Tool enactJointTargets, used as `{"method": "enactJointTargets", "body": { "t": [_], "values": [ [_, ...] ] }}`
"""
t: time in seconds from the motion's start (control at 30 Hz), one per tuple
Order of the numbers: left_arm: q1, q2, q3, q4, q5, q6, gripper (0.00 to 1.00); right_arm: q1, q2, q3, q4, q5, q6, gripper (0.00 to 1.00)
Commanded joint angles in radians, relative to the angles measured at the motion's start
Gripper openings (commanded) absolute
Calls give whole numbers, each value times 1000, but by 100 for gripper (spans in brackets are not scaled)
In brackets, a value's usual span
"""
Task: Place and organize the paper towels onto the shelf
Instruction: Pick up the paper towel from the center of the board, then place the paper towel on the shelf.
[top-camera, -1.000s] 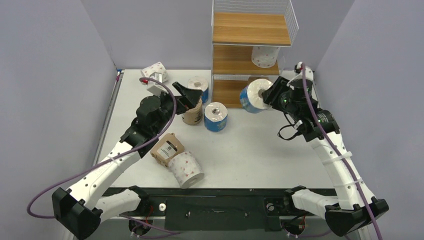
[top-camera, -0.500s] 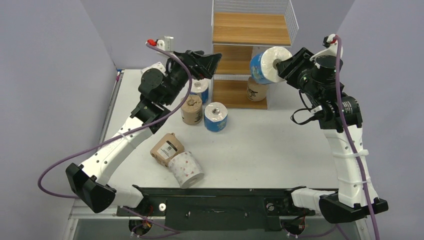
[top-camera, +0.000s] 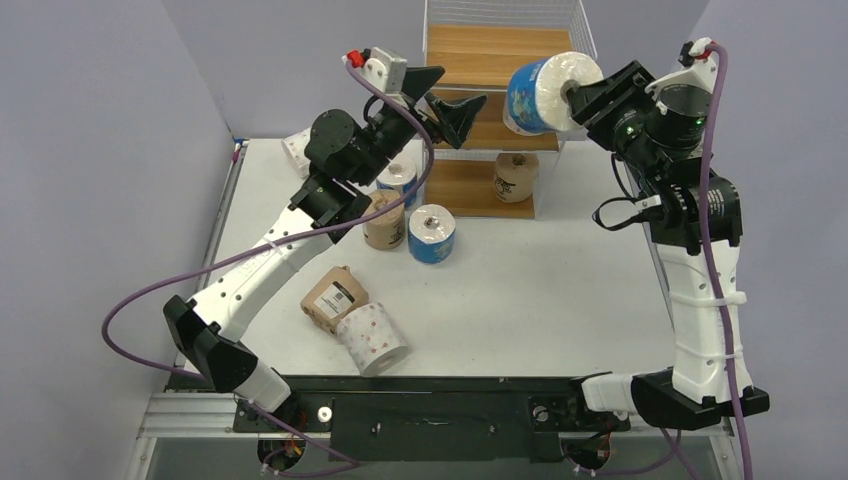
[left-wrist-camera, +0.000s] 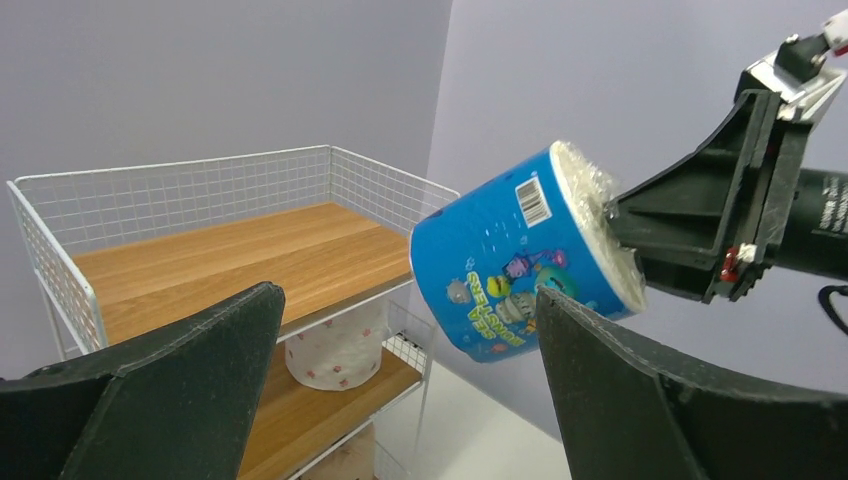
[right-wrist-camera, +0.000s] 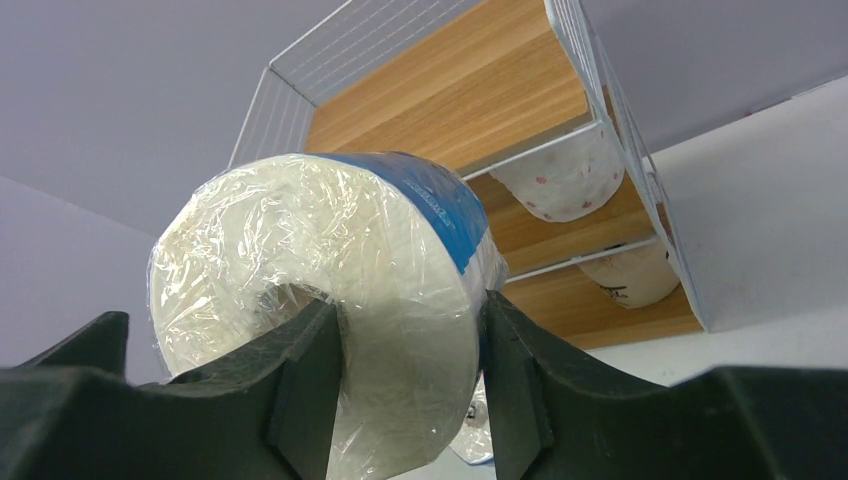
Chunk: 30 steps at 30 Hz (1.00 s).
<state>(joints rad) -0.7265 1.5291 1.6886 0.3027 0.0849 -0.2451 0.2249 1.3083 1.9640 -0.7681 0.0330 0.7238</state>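
Observation:
My right gripper (top-camera: 582, 95) is shut on a blue paper towel roll (top-camera: 543, 92), one finger in its core, and holds it tilted in the air at the front right of the shelf's top board (top-camera: 500, 45). The roll (right-wrist-camera: 330, 260) fills the right wrist view between my fingers (right-wrist-camera: 410, 370). My left gripper (top-camera: 440, 97) is open and empty, raised by the shelf's left front and facing the blue roll (left-wrist-camera: 510, 265). A white pink-dotted roll (left-wrist-camera: 335, 350) stands on the middle tier. A brown roll (top-camera: 515, 177) stands on the bottom tier.
On the table stand a brown roll (top-camera: 384, 220) and a blue roll (top-camera: 432, 233), with another blue roll (top-camera: 398, 175) behind them. A brown roll (top-camera: 335, 297) and a white dotted roll (top-camera: 372, 338) lie nearer. Another dotted roll (top-camera: 295, 148) lies at the far left.
The right arm has lifted the blue roll from the middle tier's height up to the top tier. The left arm has risen from the brown roll on the table and swung right toward the shelf, jaws open.

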Motion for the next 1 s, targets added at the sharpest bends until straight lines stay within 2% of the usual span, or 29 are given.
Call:
{"method": "enactJointTargets", "body": {
  "t": [0.0,0.27,0.47,0.57,0.97],
  "values": [
    [-17,46,69,-14,8,125,96,-10,17,73,92,-18,37,31],
    [-53,121,73,39,-4,218,96,-23,49,104,106,-25,53,30],
    [-110,180,92,69,-59,392,96,-34,65,113,115,-60,68,30],
    [-132,190,69,122,-67,468,96,-40,72,116,117,-63,73,30],
    [-150,259,33,311,-25,609,96,-52,100,107,152,-73,119,31]
  ]
}}
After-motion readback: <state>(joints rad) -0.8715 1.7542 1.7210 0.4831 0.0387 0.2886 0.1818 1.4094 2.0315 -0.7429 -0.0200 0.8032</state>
